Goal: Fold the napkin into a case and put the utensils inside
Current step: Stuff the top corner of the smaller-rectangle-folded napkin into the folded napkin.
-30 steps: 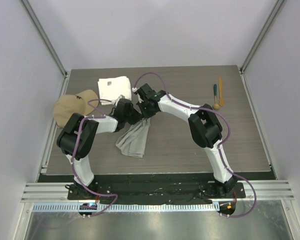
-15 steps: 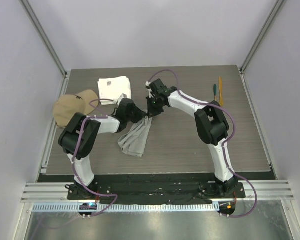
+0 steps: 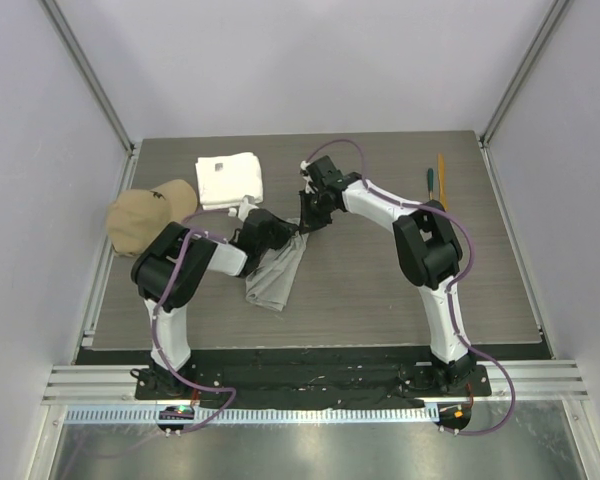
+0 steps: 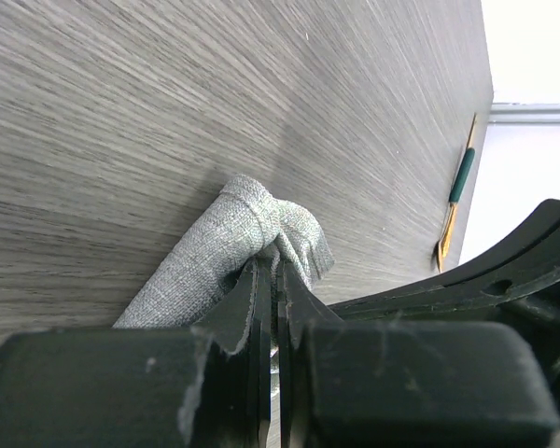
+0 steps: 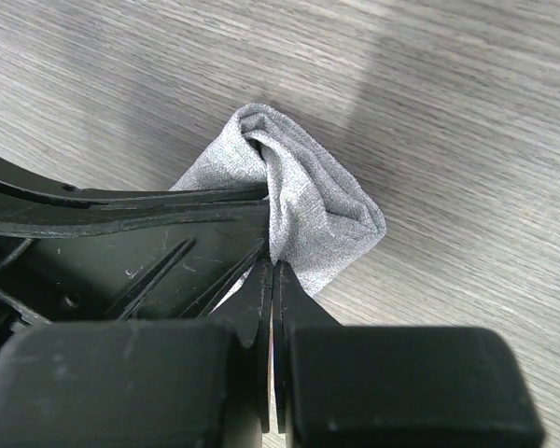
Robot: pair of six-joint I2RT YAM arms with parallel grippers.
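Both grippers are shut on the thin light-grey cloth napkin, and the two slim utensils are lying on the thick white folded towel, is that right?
No. The top view shows the two slim utensils on the bare table at its far right, apart from the thick white folded towel. The left gripper and right gripper are shut on the thin light-grey cloth napkin.

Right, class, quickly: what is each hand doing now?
Left hand: shut on the napkin.
Right hand: shut on the napkin.

- The left arm (image 3: 212, 255) reached inward, elbow folded; the left gripper (image 4: 271, 269) pinched the napkin (image 4: 252, 219) between closed fingers.
- The right arm (image 3: 380, 205) arched across to meet it; the right gripper (image 5: 273, 266) pinched likewise.
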